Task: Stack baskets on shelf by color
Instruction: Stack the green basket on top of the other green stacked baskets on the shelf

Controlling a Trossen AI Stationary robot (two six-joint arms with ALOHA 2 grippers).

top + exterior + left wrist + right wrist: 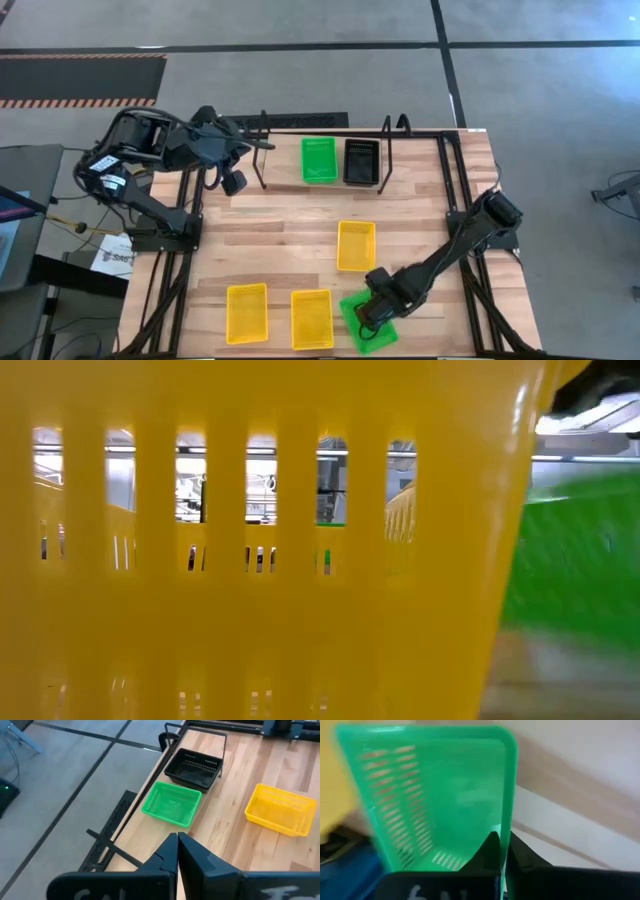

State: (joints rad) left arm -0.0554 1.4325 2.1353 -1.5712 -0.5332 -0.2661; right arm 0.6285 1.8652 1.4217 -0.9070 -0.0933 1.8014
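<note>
The right gripper is at the near right of the wooden table, its fingers pinching one wall of a green perforated plastic basket that hangs skewed just above the table's near edge, just right of a yellow perforated plastic basket. In the right wrist view the green wall sits between the 2 dark fingers, so the hold is on a thin rim only.

That is the main risk. A single-wall pinch lets the tray swing or twist now that it is lifted, and it could slip out on the way across the table. Since the basket hangs above the near edge, a slip early in the lift might send it to the floor. Its closeness to the yellow neighbour means a tilted lift could also nudge that tray.

The goal lies at the far side: a low black thin-tube metal shelf, with a second green basket and a black perforated basket standing side by side there. A carried tray arriving rotated would not nest onto the green one and might knock the black one or catch a shelf tube.

The left gripper waits at the far left beside the shelf, fingers pressed together and empty. 2 more yellow baskets lie on the table.
</note>
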